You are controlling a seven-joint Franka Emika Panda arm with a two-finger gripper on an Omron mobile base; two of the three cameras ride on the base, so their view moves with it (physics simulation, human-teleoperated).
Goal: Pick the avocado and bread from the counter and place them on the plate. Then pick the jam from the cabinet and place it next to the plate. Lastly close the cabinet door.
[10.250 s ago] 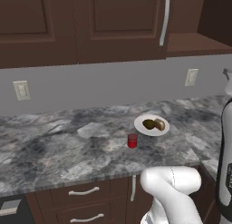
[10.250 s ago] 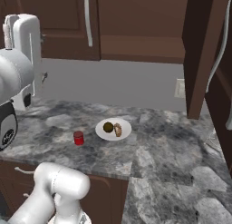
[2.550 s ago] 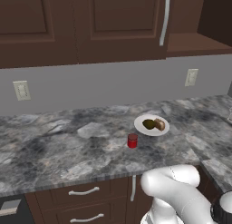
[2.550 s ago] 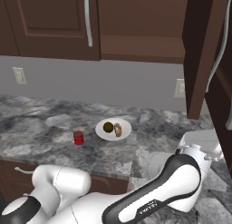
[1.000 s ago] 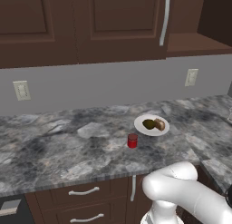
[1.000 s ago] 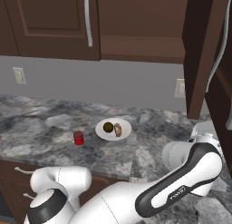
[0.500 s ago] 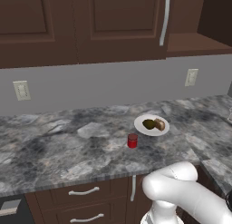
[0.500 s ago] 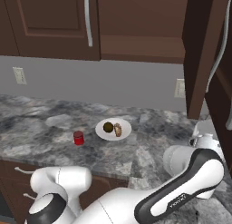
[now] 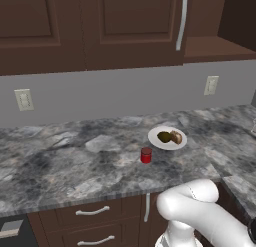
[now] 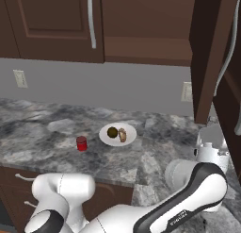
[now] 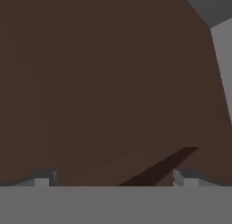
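Observation:
The white plate point(image 9: 167, 142) point(image 10: 131, 134) lies on the counter and carries the dark green avocado point(image 9: 163, 137) point(image 10: 112, 132) and the brown bread point(image 9: 176, 137) point(image 10: 123, 135). The red jam jar point(image 9: 146, 155) point(image 10: 82, 143) stands on the counter just left of the plate, toward the front. At the right the dark brown cabinet door point(image 10: 211, 53) hangs open. My arm's white wrist point(image 10: 210, 143) sits just under that door's lower edge. In the hand view my gripper point(image 11: 113, 180) is open with nothing between its tips, and the door's brown surface point(image 11: 104, 82) is very near.
A marbled grey counter point(image 9: 75, 161) runs across, with drawers point(image 9: 92, 211) below. Shut upper cabinets point(image 9: 125, 26) hang above it. The open cabinet's shelf point(image 10: 150, 50) is bare where it shows. Outlets point(image 9: 212, 84) sit on the grey wall.
Since the earliest frames the arm has swung from high on the left down to the right, under the open door. Over the last second it has barely shifted; the jaws stay open.

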